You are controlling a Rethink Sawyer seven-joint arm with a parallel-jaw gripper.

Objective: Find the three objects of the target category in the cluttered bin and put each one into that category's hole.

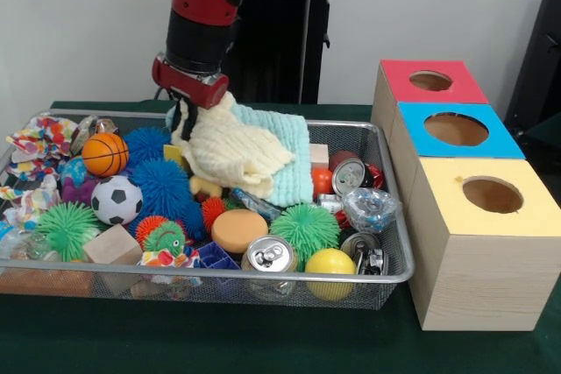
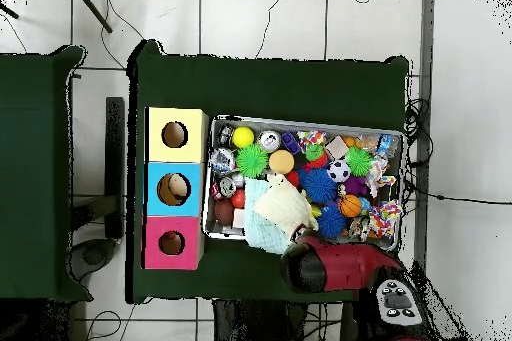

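The wire mesh bin [image 1: 175, 284] is full of mixed clutter and also shows in the overhead view [image 2: 305, 120]. My gripper [image 1: 185, 124] is down at the bin's far side, shut on the upper edge of a cream cloth [image 1: 232, 151]. The cloth hangs from the gripper and drapes over a mint green cloth [image 1: 289, 159]. Three wooden boxes stand beside the bin, each with a round hole in its top: red [image 1: 429, 82], blue [image 1: 456, 131] and yellow [image 1: 491, 194]. In the overhead view my arm [image 2: 330, 265] covers the gripper and the cream cloth [image 2: 285, 202] lies beyond it.
The bin holds a small basketball [image 1: 105, 153], a soccer ball [image 1: 117, 200], blue spiky balls [image 1: 162, 183], a green spiky ball [image 1: 304, 229], drink cans [image 1: 268, 256], a yellow ball [image 1: 330, 264], an orange disc [image 1: 238, 229] and a wooden block [image 1: 112, 245].
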